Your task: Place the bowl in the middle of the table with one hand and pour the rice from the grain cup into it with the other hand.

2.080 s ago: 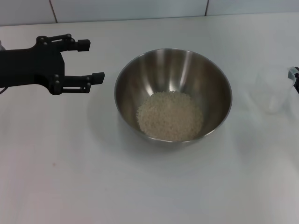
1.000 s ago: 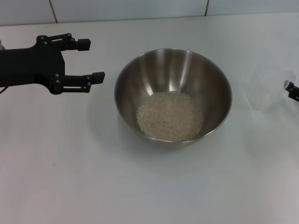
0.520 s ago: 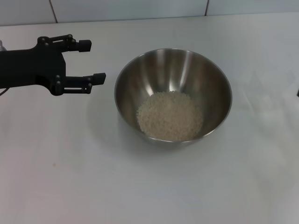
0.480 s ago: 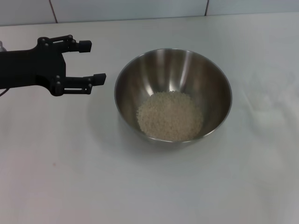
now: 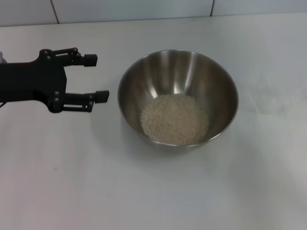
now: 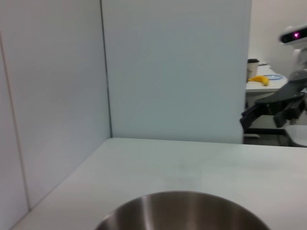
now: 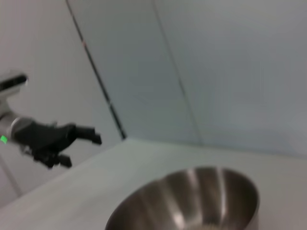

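Left claw [image 5: 95, 78] agape, empty

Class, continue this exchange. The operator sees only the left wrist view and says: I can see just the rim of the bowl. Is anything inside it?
Observer: Yes. The head view shows a heap of rice in the bowl.
Operator: Where is the left gripper?
Observer: The left gripper is on the bowl's left, apart from it, open and empty.
Operator: And the dark right gripper far off?
Observer: It is outside the head view.
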### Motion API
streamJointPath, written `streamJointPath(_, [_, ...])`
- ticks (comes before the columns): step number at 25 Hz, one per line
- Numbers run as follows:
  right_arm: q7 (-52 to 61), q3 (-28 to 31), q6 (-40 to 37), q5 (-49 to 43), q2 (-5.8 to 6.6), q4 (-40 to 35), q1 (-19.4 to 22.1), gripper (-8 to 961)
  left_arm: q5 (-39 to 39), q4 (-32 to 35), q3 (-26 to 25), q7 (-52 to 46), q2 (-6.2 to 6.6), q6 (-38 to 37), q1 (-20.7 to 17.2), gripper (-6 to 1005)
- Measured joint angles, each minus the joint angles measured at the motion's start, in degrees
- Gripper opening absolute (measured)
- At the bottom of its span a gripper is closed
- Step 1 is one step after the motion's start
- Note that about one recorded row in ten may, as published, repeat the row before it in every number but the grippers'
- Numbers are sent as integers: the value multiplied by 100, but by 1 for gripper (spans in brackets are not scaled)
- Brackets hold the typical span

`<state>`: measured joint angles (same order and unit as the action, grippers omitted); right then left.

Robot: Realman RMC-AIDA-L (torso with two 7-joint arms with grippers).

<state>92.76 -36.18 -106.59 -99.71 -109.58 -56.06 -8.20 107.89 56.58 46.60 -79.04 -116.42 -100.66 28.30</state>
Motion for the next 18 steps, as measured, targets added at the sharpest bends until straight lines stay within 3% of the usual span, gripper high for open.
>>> streamJointPath(5, [569, 546, -858, -811, 84, -879, -459, 745, -31, 7, -14, -115, 96, -256, -77, 842])
streamJointPath(9, [526, 699, -1138, -837, 69, -1012, -644, 745, -37, -26, -27, -106, 62, -376, -213, 842])
streamJointPath(14, [242, 643, -1219, -879, -102, -1080, -774, 745, -93, -126, -97, -56, -15, -547, -323, 842])
streamJointPath(16, [-79, 644, -1221, -882, -302, -1116, -817, 745, -122, -224, -150, 42, -60, -598, -377, 842])
streamJointPath(18, [-147, 645, -1222, -883, -362, -1143, -833, 745, -181, -236, -214, 189, -112, -689, -451, 842])
